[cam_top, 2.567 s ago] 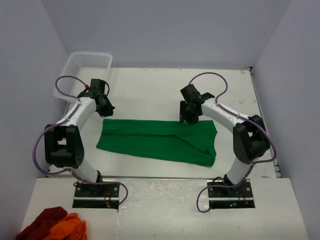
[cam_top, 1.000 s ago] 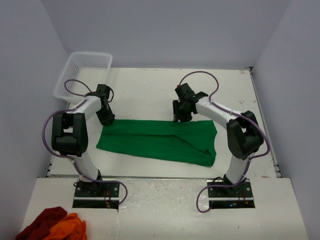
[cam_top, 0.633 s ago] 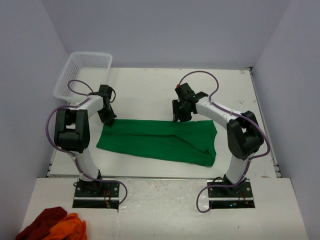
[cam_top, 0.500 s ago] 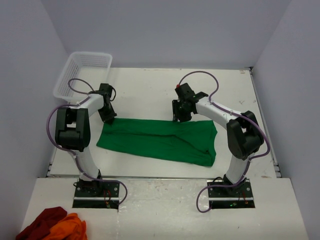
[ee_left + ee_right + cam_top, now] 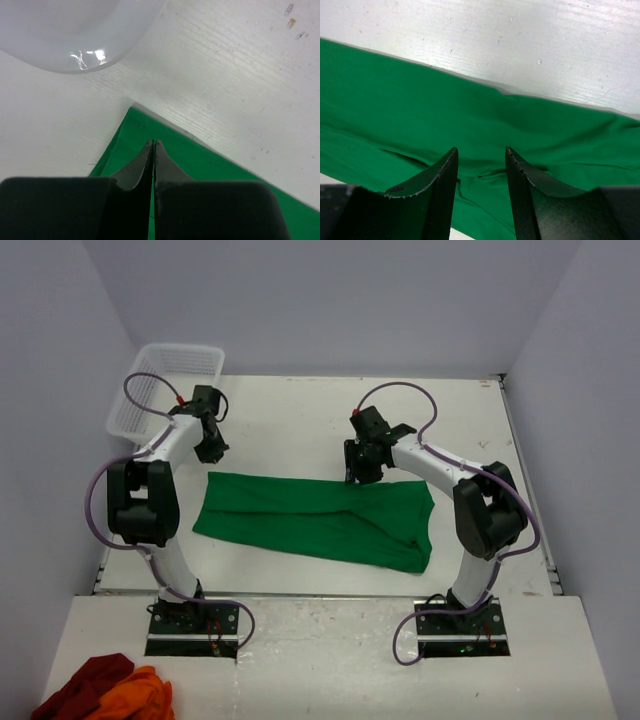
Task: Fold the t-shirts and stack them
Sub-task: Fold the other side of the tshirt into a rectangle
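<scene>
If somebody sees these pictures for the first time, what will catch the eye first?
The bright green t-shirt stands out: it lies flat as a long band across the middle of the white table, between the two arms. The left gripper is shut over the shirt's far left corner, and the right gripper hangs open over its far edge. A pale plastic basket sits at the table's far left corner.

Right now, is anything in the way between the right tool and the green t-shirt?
No, nothing that I can see. The right tool hangs open just above the green t-shirt, near its far edge, and only green cloth shows through the gap.
</scene>
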